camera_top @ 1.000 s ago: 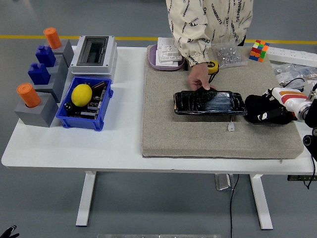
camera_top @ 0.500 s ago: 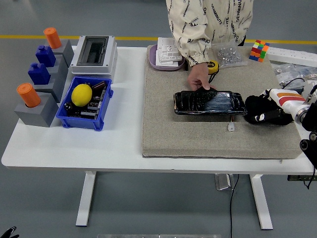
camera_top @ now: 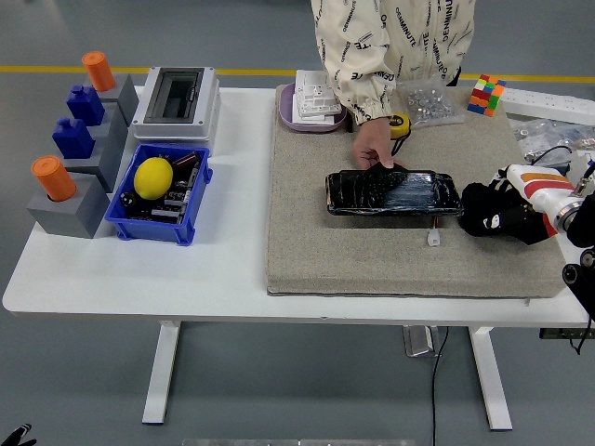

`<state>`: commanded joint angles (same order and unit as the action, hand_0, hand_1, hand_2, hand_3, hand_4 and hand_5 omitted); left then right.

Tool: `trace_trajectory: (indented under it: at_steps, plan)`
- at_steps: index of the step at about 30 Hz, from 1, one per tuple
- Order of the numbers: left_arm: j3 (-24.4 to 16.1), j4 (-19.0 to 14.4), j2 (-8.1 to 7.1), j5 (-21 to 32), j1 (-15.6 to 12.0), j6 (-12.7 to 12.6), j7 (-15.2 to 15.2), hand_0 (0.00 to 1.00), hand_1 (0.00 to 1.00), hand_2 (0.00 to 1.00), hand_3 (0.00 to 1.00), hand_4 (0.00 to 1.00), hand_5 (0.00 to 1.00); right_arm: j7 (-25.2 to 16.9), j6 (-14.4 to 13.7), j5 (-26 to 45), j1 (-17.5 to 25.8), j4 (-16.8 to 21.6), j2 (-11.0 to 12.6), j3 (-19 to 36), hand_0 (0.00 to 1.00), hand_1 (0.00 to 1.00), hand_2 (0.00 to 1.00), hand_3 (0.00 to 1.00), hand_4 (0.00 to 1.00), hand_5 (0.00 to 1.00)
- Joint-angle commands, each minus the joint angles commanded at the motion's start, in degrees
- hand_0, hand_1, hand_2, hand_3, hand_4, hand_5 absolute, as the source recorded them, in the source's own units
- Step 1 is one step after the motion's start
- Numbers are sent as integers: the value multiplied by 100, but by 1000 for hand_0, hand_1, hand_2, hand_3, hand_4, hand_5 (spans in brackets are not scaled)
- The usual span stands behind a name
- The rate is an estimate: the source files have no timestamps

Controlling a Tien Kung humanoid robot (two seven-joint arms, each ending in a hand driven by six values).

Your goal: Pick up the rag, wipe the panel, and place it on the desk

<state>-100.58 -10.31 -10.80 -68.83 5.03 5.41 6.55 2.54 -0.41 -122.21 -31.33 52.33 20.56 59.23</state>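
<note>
A glossy black panel lies on the grey felt mat. A person's hand rests on its far left edge and holds it down. My right hand comes in from the right and sits on the mat just right of the panel. Its black fingers are curled over a dark rag that is bunched under them. Rag and hand are both black and hard to tell apart. Only a dark tip of my left hand shows at the bottom left corner, off the table.
A blue bin with a yellow lemon stands at the left, beside grey blocks with orange and blue pegs and a grey box. A tray, a bag of parts and a colour cube stand at the back.
My right hand with the rag has barely moved and is still at the panel's right end. The person's hand and the panel have not moved.
</note>
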Motion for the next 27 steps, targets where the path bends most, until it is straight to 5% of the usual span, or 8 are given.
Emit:
trace_trajectory:
  at_steps: [8,9,26,27]
  plan:
    - [-16,0,1,3,8,-4,-2,726,716,767,628,694,584,-7,-43,-12,8,-3,7,28,360,456,497,488,990,230]
    - [-17,0,2,4,8,-4,-1,726,717,767,629,695,584,-8,-50,-13,9,-2,7,30,328,436,472,461,932,171]
    - [-48,0,14,-6,20,0,-6,725,716,767,628,696,582,6,-107,-17,0,6,34,85,261,396,438,421,841,111]
    - [-49,0,14,-6,20,0,-7,725,716,767,628,695,583,7,-107,-18,-1,6,36,87,242,372,417,396,864,47]
